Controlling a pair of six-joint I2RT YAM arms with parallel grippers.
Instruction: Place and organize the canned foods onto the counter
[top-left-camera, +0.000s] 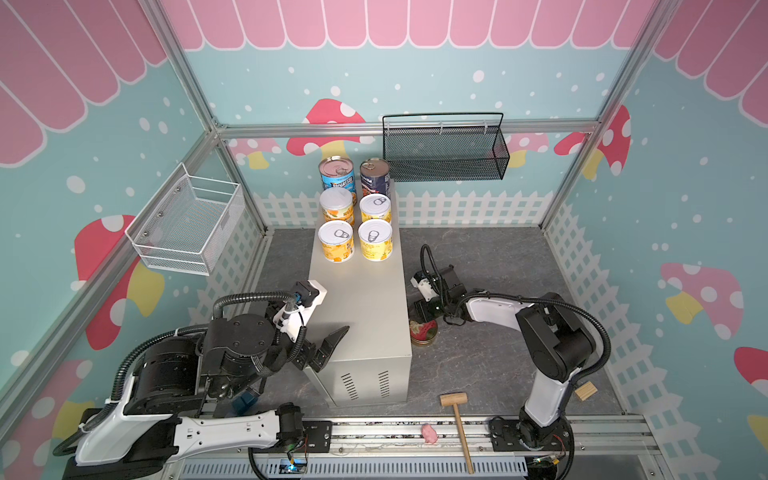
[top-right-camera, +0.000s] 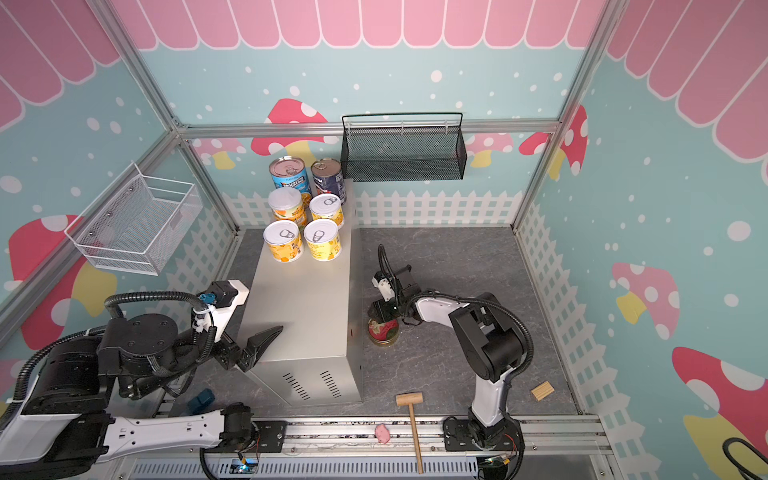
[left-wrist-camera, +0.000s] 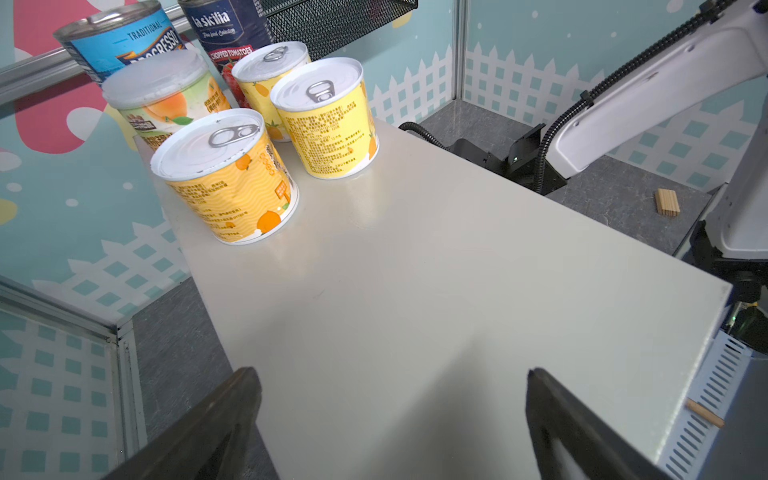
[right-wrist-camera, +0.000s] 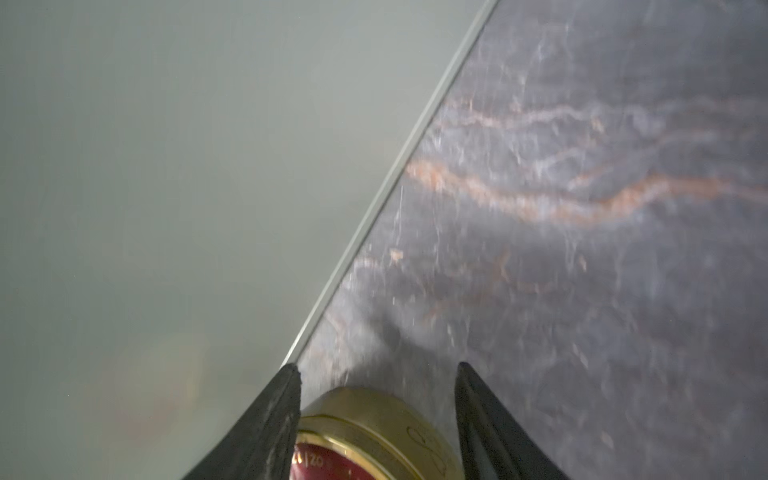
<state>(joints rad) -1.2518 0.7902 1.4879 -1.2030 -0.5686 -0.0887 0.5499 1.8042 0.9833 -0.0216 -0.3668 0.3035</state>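
Right gripper (right-wrist-camera: 378, 368): lowered to the grey marbled floor (top-left-camera: 498, 257) just beside the long side of the counter (top-left-camera: 365, 299); its two black fingers (right-wrist-camera: 266, 424) straddle the flat gold tin (right-wrist-camera: 365, 419); one finger lies against the tin's wall, the other stands just beside it; whether the tin is actually clamped cannot be told

Left gripper (left-wrist-camera: 391, 370): jaws spread wide, grasping nothing; hovers over the near, vented end of the counter top, well apart from the cans

Flat gold tin, red lid: upright on the floor, close against the counter's side wall near the vented end, under the right gripper in both top views; not on the counter top

Light-blue Progresso can (top-left-camera: 337, 176): upright at the far end of the counter top, back row, left

Dark navy can (top-left-camera: 375, 176): upright, back row, just beside the Progresso can, on its right

Yellow cans (top-left-camera: 336, 243): four, short, pale tops, upright in two rows of two in front of the tall pair; three show pull tabs, the rear left one has a plain lid; all close together

Wooden mallet (top-left-camera: 457, 424): lying at the front edge, head on the floor, handle across the rail

Pink toy (top-left-camera: 429, 433): on the front rail, left of the mallet's handle

Wooden block (top-left-camera: 586, 390): on the floor by the right arm's base

Black mesh basket (top-left-camera: 446, 153): hung on the back wall

White wire basket (top-left-camera: 187, 224): hung on the left wall
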